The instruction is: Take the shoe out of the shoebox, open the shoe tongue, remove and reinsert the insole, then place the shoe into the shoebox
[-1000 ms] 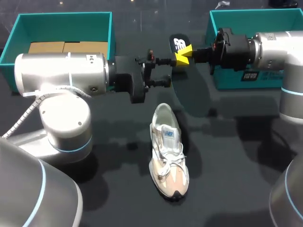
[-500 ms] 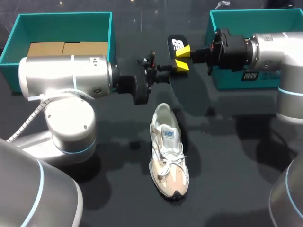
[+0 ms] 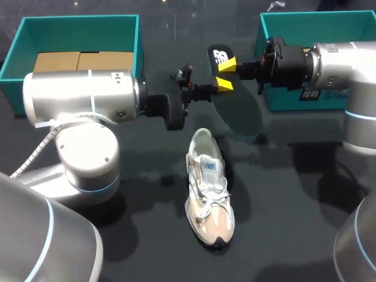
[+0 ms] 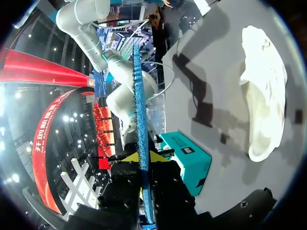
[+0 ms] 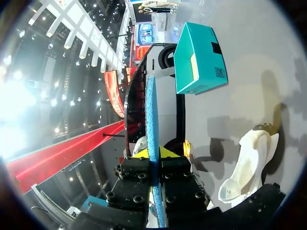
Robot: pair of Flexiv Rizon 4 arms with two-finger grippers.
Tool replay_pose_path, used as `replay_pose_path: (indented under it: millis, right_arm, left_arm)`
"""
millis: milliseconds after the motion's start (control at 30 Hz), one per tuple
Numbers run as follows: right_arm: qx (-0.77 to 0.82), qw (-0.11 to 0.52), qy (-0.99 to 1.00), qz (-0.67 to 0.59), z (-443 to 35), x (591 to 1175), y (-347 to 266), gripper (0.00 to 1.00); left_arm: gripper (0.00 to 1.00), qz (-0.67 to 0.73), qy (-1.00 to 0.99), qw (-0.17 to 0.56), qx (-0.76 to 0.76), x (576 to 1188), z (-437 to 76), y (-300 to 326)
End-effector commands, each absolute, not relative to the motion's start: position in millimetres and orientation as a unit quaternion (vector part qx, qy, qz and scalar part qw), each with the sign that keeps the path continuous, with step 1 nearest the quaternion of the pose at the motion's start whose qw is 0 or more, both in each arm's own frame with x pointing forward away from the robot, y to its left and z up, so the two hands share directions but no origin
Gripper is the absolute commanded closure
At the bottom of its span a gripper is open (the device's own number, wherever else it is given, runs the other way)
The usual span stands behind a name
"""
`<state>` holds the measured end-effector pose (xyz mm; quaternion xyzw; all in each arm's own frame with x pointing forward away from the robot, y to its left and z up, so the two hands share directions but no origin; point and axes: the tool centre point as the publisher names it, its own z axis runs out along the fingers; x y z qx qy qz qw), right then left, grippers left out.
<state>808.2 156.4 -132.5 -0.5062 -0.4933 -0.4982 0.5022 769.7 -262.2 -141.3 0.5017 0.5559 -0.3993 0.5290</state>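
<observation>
The shoe [image 3: 208, 194], white with a pale pink toe, stands on its sole on the dark table [image 3: 294, 205] near the middle. Its toe points to the near edge and its open heel end points away. The left wrist view [image 4: 261, 91] and the right wrist view [image 5: 244, 167] show it lying on the table below and to one side of each gripper.

Beyond the heel, the insole [image 3: 238, 108] is held clear of the table, apart from the shoe. Its dark face is turned toward the head camera.

The left gripper [image 3: 222, 84] comes in from the left and is clamped on the insole. In its wrist view the yellow tips [image 4: 144, 156] press either side of the insole's blue edge [image 4: 140, 120].

The right gripper [image 3: 228, 64] comes in from the right and grips the same insole just beside the left one. Its wrist view shows the blue edge [image 5: 151, 124] pinched between its tips [image 5: 153, 153].

Farthest back are the left teal box [image 3: 79, 23], with brown card inside, and the right teal box [image 3: 317, 26]. Each stands behind its own arm.
</observation>
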Motion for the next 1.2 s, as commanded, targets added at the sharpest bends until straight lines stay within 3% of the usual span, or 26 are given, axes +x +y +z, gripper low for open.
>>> replay_pose_path:
  millis: [33,67,100,133,1000,1200]
  right_arm:
    - [-0.507,0.501,-0.492,-0.501,-133,807,157,1.00]
    - [-0.507,0.499,-0.491,-0.503,-133,806,156,0.65]
    - [-0.506,0.497,-0.490,-0.506,-132,806,154,0.05]
    - [-0.505,0.496,-0.490,-0.508,-132,805,153,0.00]
    - [-0.477,0.489,-0.501,-0.531,-129,793,99,0.00]
    - [-0.477,0.489,-0.501,-0.531,-129,793,99,0.00]
  left_arm:
    - [1.00,-0.397,0.556,0.530,0.502,769,-142,-266]
    - [1.00,-0.397,0.556,0.530,0.502,768,-141,-264]
    - [1.00,-0.398,0.556,0.529,0.503,768,-140,-262]
    - [1.00,-0.398,0.555,0.529,0.503,767,-139,-260]
    - [1.00,-0.408,0.598,0.495,0.481,738,-125,-159]
    - [1.00,-0.512,0.678,0.385,0.360,724,-119,-141]
